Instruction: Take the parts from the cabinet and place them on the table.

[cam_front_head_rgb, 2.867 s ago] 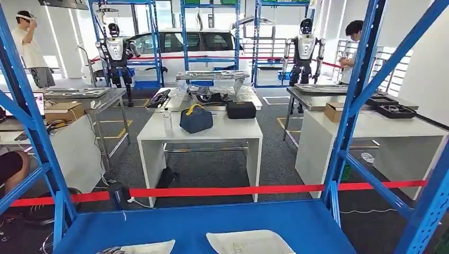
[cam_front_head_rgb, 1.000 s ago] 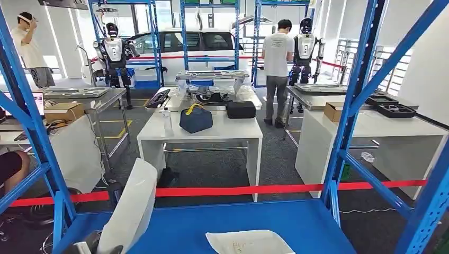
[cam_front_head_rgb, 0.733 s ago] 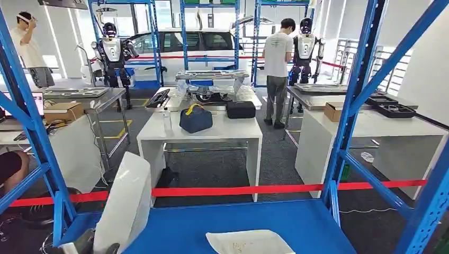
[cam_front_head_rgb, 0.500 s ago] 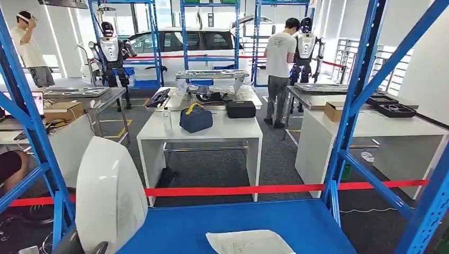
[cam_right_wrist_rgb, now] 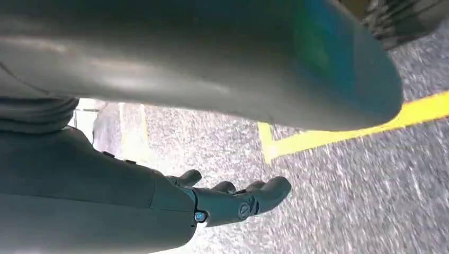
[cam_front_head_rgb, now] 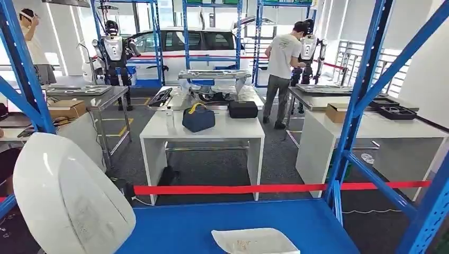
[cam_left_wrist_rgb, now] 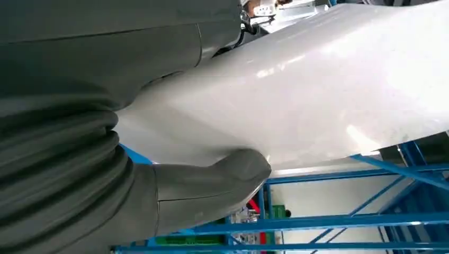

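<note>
Now the blue cabinet shelf is keeping just one white part lying flat near its front edge, while the other white part, flat beside it moments ago, is standing lifted and looming at the head view's lower left. That likely means the carry to the table is starting. The left hand is gripping this panel, thumb pressing its edge. The right hand is hanging empty, fingers loosely apart, above grey floor. Faint marks are showing on both parts, nothing readable.

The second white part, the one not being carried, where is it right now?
In the head view, the second white part lies flat on the blue shelf, right of centre at its near edge.
</note>
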